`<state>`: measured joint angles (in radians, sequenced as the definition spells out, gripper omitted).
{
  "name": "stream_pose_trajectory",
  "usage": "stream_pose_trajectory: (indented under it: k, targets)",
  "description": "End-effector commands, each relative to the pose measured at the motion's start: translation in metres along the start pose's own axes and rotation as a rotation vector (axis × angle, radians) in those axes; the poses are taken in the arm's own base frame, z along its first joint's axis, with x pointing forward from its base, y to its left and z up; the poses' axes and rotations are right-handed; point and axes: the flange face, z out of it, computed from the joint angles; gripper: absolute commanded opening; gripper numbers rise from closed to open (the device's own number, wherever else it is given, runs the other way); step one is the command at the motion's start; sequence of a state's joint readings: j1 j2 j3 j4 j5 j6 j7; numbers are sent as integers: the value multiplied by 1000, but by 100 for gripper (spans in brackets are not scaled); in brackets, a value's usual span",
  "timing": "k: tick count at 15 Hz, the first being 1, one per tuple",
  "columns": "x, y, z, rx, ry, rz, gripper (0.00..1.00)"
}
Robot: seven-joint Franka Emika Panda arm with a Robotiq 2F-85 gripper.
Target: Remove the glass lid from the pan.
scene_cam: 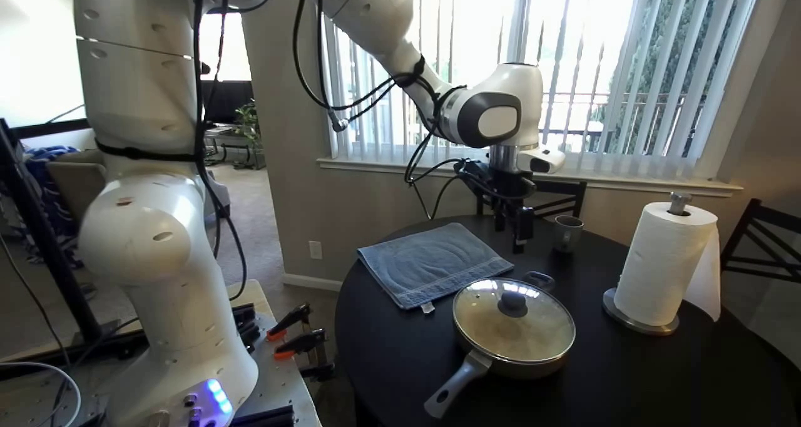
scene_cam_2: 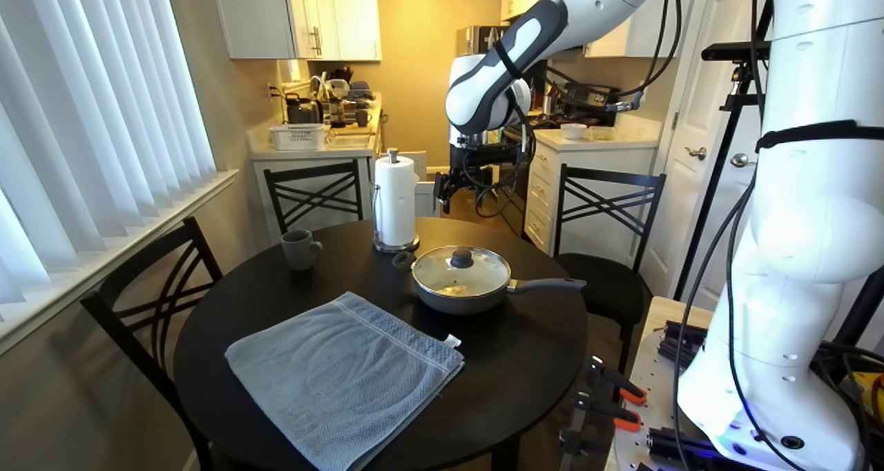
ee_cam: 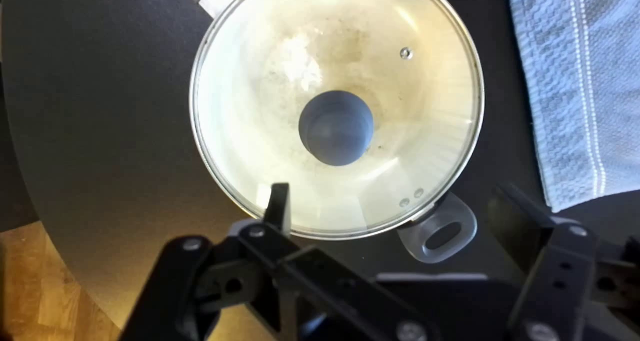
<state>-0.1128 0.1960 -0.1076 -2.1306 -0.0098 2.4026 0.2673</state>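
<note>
The round glass lid (scene_cam: pixel 500 336) with a dark centre knob (scene_cam: pixel 512 303) lies on the pan (scene_cam: pixel 529 369) on the dark table. The lid (scene_cam_2: pixel 476 281) and pan (scene_cam_2: pixel 459 304) also show in an exterior view, with the long grey handle (scene_cam_2: pixel 549 286). My gripper (scene_cam: pixel 512 234) is open and empty, raised above the table on the side of the pan's small loop handle. In the wrist view my gripper (ee_cam: pixel 392 193) has its fingers wide apart; the knob (ee_cam: pixel 336 128) lies ahead of them, not between them. Nothing touches the lid (ee_cam: pixel 340 191).
A folded grey-blue cloth (scene_cam: pixel 435 261) lies beside the pan. A paper towel roll (scene_cam: pixel 663 264) on a stand and a grey mug (scene_cam: pixel 567 234) stand on the round table (scene_cam_2: pixel 290 319). Dark chairs (scene_cam_2: pixel 608 250) surround it.
</note>
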Motion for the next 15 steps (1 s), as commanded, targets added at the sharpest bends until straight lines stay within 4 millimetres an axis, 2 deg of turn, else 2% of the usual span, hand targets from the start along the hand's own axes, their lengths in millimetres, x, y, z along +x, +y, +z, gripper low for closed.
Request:
stream_pose_trajectory:
  k: [1, 6, 8, 15]
  targets:
    - [-1, 8, 36, 35, -40, -3, 100]
    - [-3, 3, 95, 29, -116, -14, 100]
    - [-3, 4, 112, 19, -135, -11, 100]
    - [9, -1, 140, 40, -58, -20, 100]
